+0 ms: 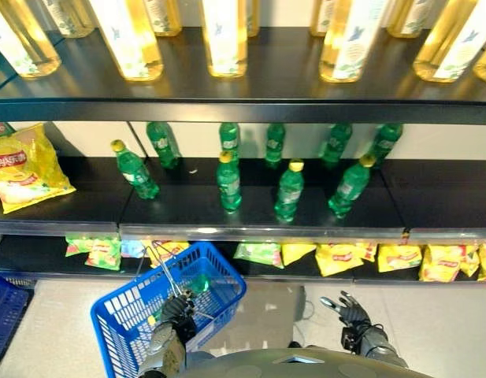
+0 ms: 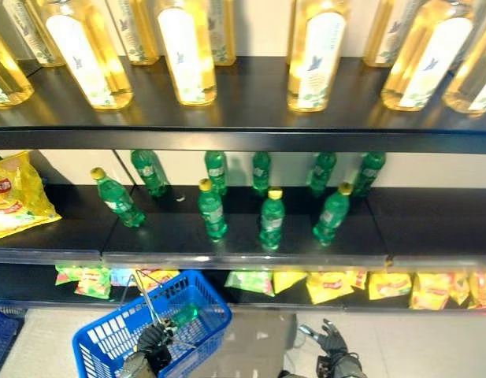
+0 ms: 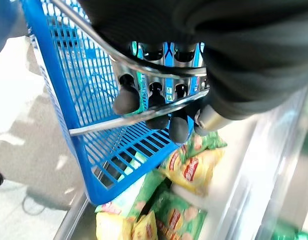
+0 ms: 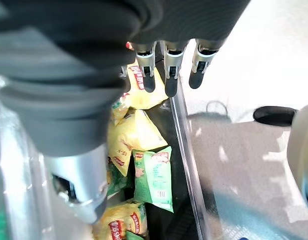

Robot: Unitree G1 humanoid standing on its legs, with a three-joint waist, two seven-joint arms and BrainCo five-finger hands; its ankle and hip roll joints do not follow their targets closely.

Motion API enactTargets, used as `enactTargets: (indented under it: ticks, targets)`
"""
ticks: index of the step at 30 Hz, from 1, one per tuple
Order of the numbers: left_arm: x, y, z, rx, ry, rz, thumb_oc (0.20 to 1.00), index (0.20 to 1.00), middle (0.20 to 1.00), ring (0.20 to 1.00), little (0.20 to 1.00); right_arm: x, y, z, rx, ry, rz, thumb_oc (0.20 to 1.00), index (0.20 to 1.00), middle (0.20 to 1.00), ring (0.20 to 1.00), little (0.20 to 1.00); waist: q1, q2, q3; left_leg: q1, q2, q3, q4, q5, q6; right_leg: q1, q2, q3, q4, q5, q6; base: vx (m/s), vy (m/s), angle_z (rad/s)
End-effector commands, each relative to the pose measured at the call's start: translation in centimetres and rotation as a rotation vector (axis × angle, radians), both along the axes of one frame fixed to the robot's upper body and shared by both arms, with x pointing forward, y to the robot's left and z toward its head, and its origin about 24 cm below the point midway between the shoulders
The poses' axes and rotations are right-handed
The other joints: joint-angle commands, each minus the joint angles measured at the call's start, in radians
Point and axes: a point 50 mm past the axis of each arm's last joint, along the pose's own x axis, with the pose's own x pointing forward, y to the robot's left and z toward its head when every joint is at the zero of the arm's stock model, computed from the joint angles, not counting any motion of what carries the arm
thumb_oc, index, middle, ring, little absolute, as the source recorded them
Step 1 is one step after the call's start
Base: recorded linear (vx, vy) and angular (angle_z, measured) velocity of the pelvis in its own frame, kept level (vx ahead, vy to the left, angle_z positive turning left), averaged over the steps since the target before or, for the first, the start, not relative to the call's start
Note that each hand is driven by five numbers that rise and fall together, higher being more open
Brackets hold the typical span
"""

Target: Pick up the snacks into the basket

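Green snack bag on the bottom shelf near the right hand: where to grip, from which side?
Judging by its pose, pinch the green snack bag by its floor-facing edge, coming in from the aisle: it lies flat at the shelf lip, yellow bags crowd behind it. Right hand is open.

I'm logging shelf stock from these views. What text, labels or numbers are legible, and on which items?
No text is legible.
Yellow snack bag, middle shelf: red logo patch, too blurred.
Snack bags, bottom shelf: red patches and small print, too blurred.
Green bottles: labels too small.
Yellow bottles, top shelf: pale labels bear a bird figure, words too small.
Basket: no text visible.
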Motion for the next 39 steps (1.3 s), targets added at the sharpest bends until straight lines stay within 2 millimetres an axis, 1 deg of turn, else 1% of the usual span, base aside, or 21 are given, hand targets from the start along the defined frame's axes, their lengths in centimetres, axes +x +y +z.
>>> enactTargets:
  ticks: [1, 4, 7, 10, 11, 12, 15, 17, 20, 22, 24, 25, 26, 27, 29, 31, 32, 35, 36, 38, 39]
  targets:
    - [5.2, 2.1, 4.6, 0.125, -0.309, -0.070, 0.200, 0.200, 0.200, 0.200, 0.200, 3.1, 2.2, 0.6, 0.063, -0.092, -0.027, 1.000, 1.000, 1.000, 1.000, 1.000, 0.026, -0.071, -0.012, -0.024, -0.078, -0.020, 0.005, -0.022, 0.091, 0.024, -0.146, 0.104, -0.102, 0.189, 0.098, 0.03, 0.318, 0.26]
    - [5.3, 2.5, 4.9, 0.162, -0.322, -0.089, 0.200, 0.200, 0.200, 0.200, 0.200, 3.9, 3.3, 0.8, 0.098, -0.116, -0.020, 1.000, 1.000, 1.000, 1.000, 1.000, 0.043, -0.088, -0.018, -0.004, -0.183, 0.005, -0.004, -0.077, 0.145, -0.013, -0.237, 0.093, -0.076, 0.290, 0.114, 0.05, 0.496, -0.22]
    - [5.3, 2.8, 5.0, 0.180, -0.324, -0.112, 0.200, 0.200, 0.200, 0.200, 0.200, 4.1, 3.7, 0.8, 0.105, -0.124, -0.010, 1.000, 1.000, 1.000, 1.000, 1.000, 0.060, -0.093, -0.020, -0.002, -0.226, 0.020, -0.004, -0.096, 0.163, -0.004, -0.287, -0.015, -0.064, 0.359, 0.125, 0.03, 0.267, -0.40]
    - [5.3, 3.0, 5.1, 0.192, -0.326, -0.119, 0.200, 0.200, 0.200, 0.200, 0.200, 4.4, 3.9, 1.0, 0.105, -0.134, 0.000, 1.000, 1.000, 1.000, 1.000, 1.000, 0.066, -0.080, -0.008, 0.003, -0.234, 0.033, -0.004, -0.098, 0.179, 0.003, -0.280, -0.096, 0.004, 0.311, 0.108, -0.02, 0.266, -0.13]
    - [5.2, 3.1, 5.0, 0.194, -0.315, -0.119, 0.200, 0.200, 0.200, 0.200, 0.200, 4.6, 4.0, 1.0, 0.108, -0.138, 0.011, 1.000, 1.000, 1.000, 1.000, 1.000, 0.049, -0.069, -0.002, 0.005, -0.248, 0.025, -0.004, -0.091, 0.195, -0.018, -0.176, -0.040, 0.053, 0.218, 0.070, -0.02, 0.284, -0.05]
    - [5.2, 3.1, 5.0, 0.193, -0.315, -0.119, 0.200, 0.200, 0.200, 0.200, 0.200, 4.6, 4.0, 1.0, 0.108, -0.138, 0.011, 1.000, 1.000, 1.000, 1.000, 1.000, 0.051, -0.069, -0.001, 0.006, -0.247, 0.027, -0.004, -0.092, 0.194, -0.019, -0.176, -0.038, 0.056, 0.215, 0.069, 0.00, 0.219, 0.01]
    - [4.9, 3.1, 4.7, 0.187, -0.302, -0.115, 0.200, 0.200, 0.200, 0.200, 0.200, 4.6, 4.0, 1.1, 0.118, -0.158, 0.022, 1.000, 1.000, 1.000, 1.000, 1.000, 0.035, -0.068, -0.001, 0.001, -0.274, 0.003, -0.004, -0.069, 0.204, -0.041, 0.045, 0.064, 0.050, 0.095, 0.005, 0.03, 0.119, 0.10]
    - [4.4, 2.6, 4.3, 0.150, -0.286, -0.110, 0.200, 0.200, 0.200, 0.200, 0.200, 4.2, 3.8, 1.1, 0.117, -0.162, 0.034, 1.000, 1.000, 1.000, 1.000, 1.000, 0.016, -0.084, -0.009, 0.006, -0.312, -0.021, -0.004, -0.060, 0.210, -0.029, 0.151, 0.130, -0.022, 0.075, -0.032, 0.05, 0.102, 0.33]
    - [3.9, 2.1, 3.7, 0.128, -0.264, -0.103, 0.200, 0.200, 0.200, 0.200, 0.200, 3.5, 3.7, 0.7, 0.100, -0.124, 0.059, 1.000, 1.000, 1.000, 1.000, 1.000, 0.013, -0.083, -0.017, 0.013, -0.323, -0.032, -0.004, -0.053, 0.206, -0.002, 0.157, 0.166, -0.086, 0.087, -0.035, 0.00, 0.016, 0.79]
    - [3.6, 2.1, 3.3, 0.107, -0.244, -0.076, 0.200, 0.200, 0.200, 0.200, 0.200, 3.6, 3.8, 0.6, 0.101, -0.111, 0.063, 1.000, 1.000, 1.000, 1.000, 1.000, 0.018, -0.080, -0.023, 0.014, -0.314, -0.022, 0.009, -0.050, 0.200, 0.017, 0.165, 0.189, -0.113, 0.100, -0.039, 0.00, -0.008, 0.10]
    - [3.8, 2.0, 3.5, 0.089, -0.256, -0.048, 0.200, 0.200, 0.200, 0.200, 0.200, 3.9, 3.5, 0.8, 0.093, -0.121, 0.067, 1.000, 1.000, 1.000, 1.000, 1.000, 0.024, -0.092, -0.014, -0.029, -0.302, -0.005, 0.100, -0.068, 0.183, 0.024, 0.138, 0.180, -0.134, 0.119, -0.032, -0.04, 0.007, -0.13]
    - [4.1, 2.1, 3.6, 0.089, -0.261, -0.045, 0.200, 0.200, 0.200, 0.200, 0.200, 3.9, 3.4, 0.8, 0.085, -0.119, 0.075, 1.000, 1.000, 1.000, 1.000, 1.000, 0.022, -0.104, -0.010, -0.054, -0.271, 0.015, 0.139, -0.074, 0.167, 0.021, 0.128, 0.178, -0.130, 0.118, -0.031, -0.12, 0.090, -0.06]
    - [4.3, 1.9, 3.7, 0.088, -0.265, -0.048, 0.200, 0.200, 0.200, 0.200, 0.200, 4.0, 3.0, 0.8, 0.065, -0.106, 0.090, 1.000, 1.000, 1.000, 1.000, 1.000, 0.023, -0.119, -0.001, -0.064, -0.194, 0.049, 0.167, -0.080, 0.148, 0.020, 0.095, 0.168, -0.130, 0.116, -0.023, -0.10, 0.088, 0.02]
    - [4.4, 1.9, 3.7, 0.088, -0.266, -0.048, 0.200, 0.200, 0.200, 0.200, 0.200, 4.1, 3.0, 0.8, 0.065, -0.106, 0.090, 1.000, 1.000, 1.000, 1.000, 1.000, 0.023, -0.118, 0.001, -0.064, -0.193, 0.049, 0.169, -0.082, 0.147, 0.021, 0.096, 0.168, -0.130, 0.115, -0.023, -0.09, 0.116, -0.04]
    - [4.4, 2.2, 3.6, 0.100, -0.259, -0.037, 0.200, 0.200, 0.200, 0.200, 0.200, 4.1, 2.8, 0.9, 0.066, -0.112, 0.087, 1.000, 1.000, 1.000, 1.000, 1.000, 0.020, -0.124, -0.009, -0.053, -0.110, 0.056, 0.148, -0.053, 0.134, 0.014, 0.075, 0.163, -0.121, 0.107, -0.016, -0.01, 0.135, -0.05]
    - [4.7, 2.2, 3.8, 0.104, -0.266, -0.038, 0.200, 0.200, 0.200, 0.200, 0.200, 3.9, 3.0, 1.0, 0.078, -0.123, 0.093, 1.000, 1.000, 1.000, 1.000, 1.000, 0.010, -0.114, -0.021, -0.057, -0.007, 0.042, 0.118, 0.019, 0.105, 0.009, 0.059, 0.147, -0.105, 0.081, -0.010, 0.04, 0.272, 0.10]
    - [5.1, 2.2, 4.1, 0.114, -0.281, -0.054, 0.200, 0.200, 0.200, 0.200, 0.200, 3.9, 2.8, 1.2, 0.060, -0.141, 0.113, 1.000, 1.000, 1.000, 1.000, 1.000, -0.003, -0.095, -0.020, -0.052, 0.076, 0.012, 0.072, 0.097, 0.076, 0.003, 0.052, 0.137, -0.078, 0.058, -0.010, 0.04, 0.275, 0.25]
    - [5.2, 2.0, 4.3, 0.119, -0.293, -0.075, 0.200, 0.200, 0.200, 0.200, 0.200, 3.9, 2.4, 1.5, 0.010, -0.148, 0.171, 1.000, 1.000, 1.000, 1.000, 1.000, -0.011, -0.070, -0.012, -0.043, 0.121, -0.048, 0.021, 0.137, 0.051, -0.004, 0.032, 0.144, -0.048, 0.040, 0.006, 0.07, 0.379, 0.41]
    - [5.2, 1.9, 4.3, 0.118, -0.291, -0.081, 0.200, 0.200, 0.200, 0.200, 0.200, 3.7, 2.0, 1.5, 0.002, -0.147, 0.166, 1.000, 1.000, 1.000, 1.000, 1.000, -0.017, -0.053, -0.007, -0.035, 0.103, -0.085, 0.011, 0.102, 0.037, -0.005, 0.005, 0.157, -0.030, 0.041, 0.019, 0.12, 0.537, 0.24]
    - [5.3, 1.9, 4.3, 0.121, -0.293, -0.086, 0.200, 0.200, 0.200, 0.200, 0.200, 3.7, 1.9, 1.6, -0.001, -0.150, 0.167, 1.000, 1.000, 1.000, 1.000, 1.000, -0.022, -0.052, -0.005, -0.034, 0.093, -0.069, 0.016, 0.080, 0.032, -0.001, -0.017, 0.160, -0.024, 0.045, 0.029, 0.10, 0.422, 0.06]
    - [5.4, 1.7, 4.3, 0.126, -0.298, -0.117, 0.200, 0.200, 0.200, 0.200, 0.200, 3.4, 1.9, 1.4, 0.002, -0.137, 0.160, 1.000, 1.000, 1.000, 1.000, 1.000, -0.028, -0.057, 0.000, -0.037, 0.053, -0.045, 0.029, 0.035, 0.037, 0.007, -0.072, 0.162, -0.036, 0.084, 0.062, 0.07, 0.302, 0.01]
